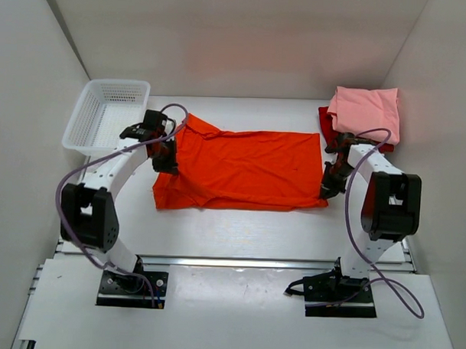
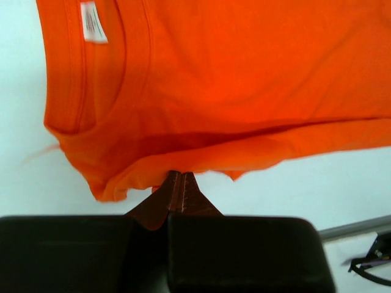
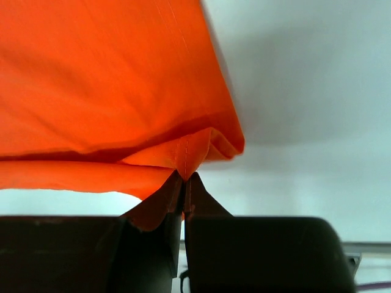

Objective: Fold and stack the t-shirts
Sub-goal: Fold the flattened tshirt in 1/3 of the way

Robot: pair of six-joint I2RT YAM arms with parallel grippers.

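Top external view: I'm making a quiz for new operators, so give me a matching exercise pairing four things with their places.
Things:
1. orange t-shirt
2. pink t-shirt
3. dark red t-shirt
4. basket

Places:
A. far left corner
B. top of the far-right pile
C. lying mid-table between the arms
D. underneath another shirt

Pairs: 1-C, 2-B, 3-D, 4-A

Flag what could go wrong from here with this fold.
1. The left fingers and right fingers pinch only thin edges of the orange shirt; either edge could slip out mid-fold.
2. The right arm works close to the pink shirt and may nudge it.
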